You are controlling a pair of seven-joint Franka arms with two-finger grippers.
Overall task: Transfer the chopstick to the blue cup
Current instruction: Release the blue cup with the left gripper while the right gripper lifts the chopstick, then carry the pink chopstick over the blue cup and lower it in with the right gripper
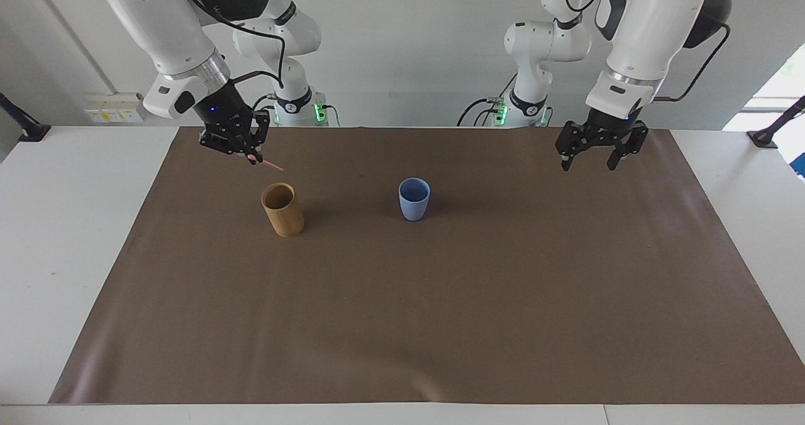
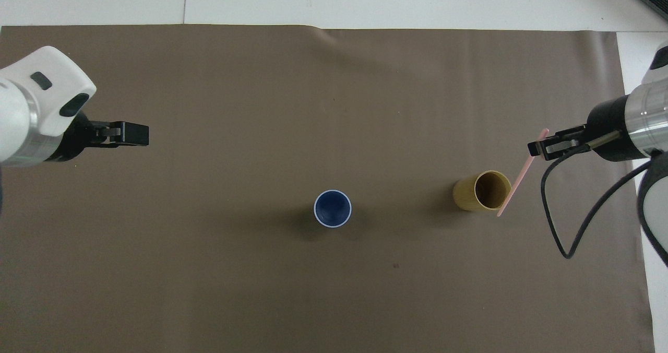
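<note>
Right gripper (image 1: 252, 154) clamped on chopstick (image 2: 515, 180), raised clear over mat (image 1: 440, 324) beside wooden holder (image 1: 283, 210), stick slanting down from fingertips. Blue cup (image 1: 414, 198) on mat toward table centre, holder between it & gripper; next move likely sideways toward left arm's end. Left gripper (image 1: 595, 153) splayed, empty, waiting near its own end. Overhead view shows stick's full length; facing view only a short pink stub

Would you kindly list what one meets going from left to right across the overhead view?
Left tool → blue cup → wooden holder → right tool gripping the chopstick; the chopstick itself overlaps both the holder's edge and that tool, so it gets no separate place in the order.
</note>
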